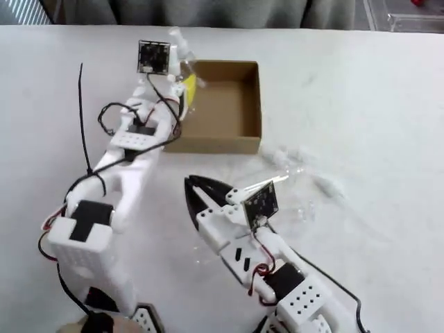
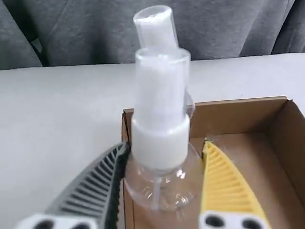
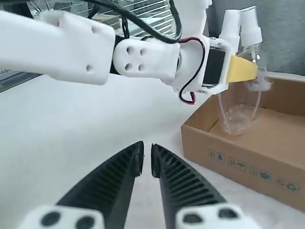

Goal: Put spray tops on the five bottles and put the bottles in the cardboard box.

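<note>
- One step is judged to be in hand: the capped bottle (image 2: 159, 186) is to be set down in the cardboard box (image 1: 220, 144).
- The bottle is best lowered straight and kept upright until its base is borne by the box floor. Only then should the jaws be parted, so that it is not tipped against the left wall close beside it.
- The left gripper (image 2: 165, 144) is closed around the bottle's shoulder, just below the spray top (image 2: 159, 119), with a grey finger and a yellow one pressed to either side.
- The bottle is held at the far left corner of the box; whether its base touches the floor cannot be told.
- The right gripper (image 3: 147, 151) is all but closed, with only a slit left between its fingers. Nothing is held, and it is poised above the table (image 1: 361, 90) on the near side of the box.
</note>
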